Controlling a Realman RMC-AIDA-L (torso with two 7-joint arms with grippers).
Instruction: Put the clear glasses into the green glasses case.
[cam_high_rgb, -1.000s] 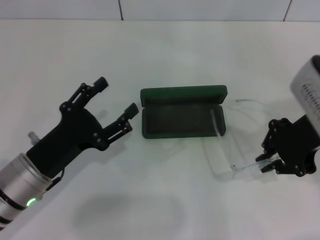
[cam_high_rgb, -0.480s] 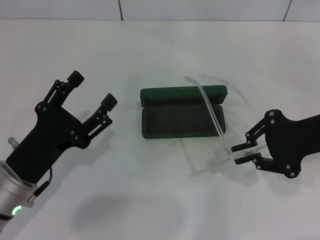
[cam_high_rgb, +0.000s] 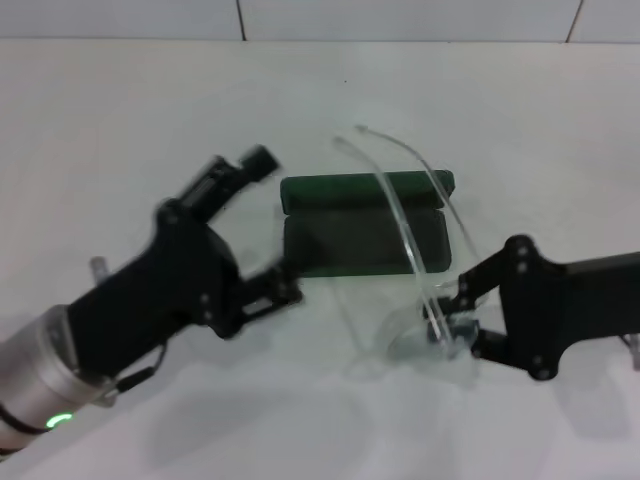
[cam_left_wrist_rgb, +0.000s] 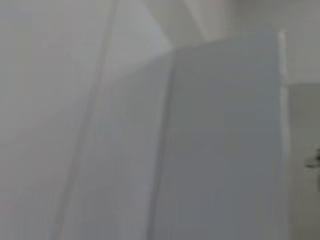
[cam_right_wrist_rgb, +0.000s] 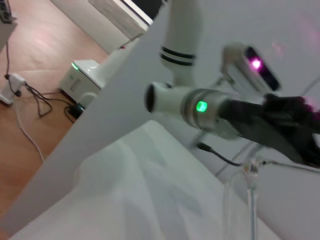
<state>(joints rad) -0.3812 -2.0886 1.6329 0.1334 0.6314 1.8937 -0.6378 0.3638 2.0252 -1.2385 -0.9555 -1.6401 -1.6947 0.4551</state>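
Head view: I take the green glasses case (cam_high_rgb: 365, 228) as my landmark. It lies open on the white worktop (cam_high_rgb: 320, 100), its lid propped up along the far edge and the dark lined tray facing me.

My right end effector (cam_high_rgb: 452, 325) sits just off the case's near right corner, its fingers closed on the clear glasses (cam_high_rgb: 415, 250). The grip is at the lens end, which hangs beside that corner, well clear of the worktop. From there the two thin clear temple arms rise and arch back over the right-hand part of the case, their tips ending beyond the lid. So the glasses are tilted up above the case, not lying in the tray.

My left end effector (cam_high_rgb: 272, 225) is at the case's left side with its fingers spread wide: one finger reaches toward the far left corner by the lid, the other overlaps the near left corner in this view. The far finger does not touch the case; I cannot tell whether the near one does.

In the right wrist view I see a clear temple arm of the glasses (cam_right_wrist_rgb: 248, 200) standing in front of the left arm. The left wrist view gives me only blank grey surfaces.
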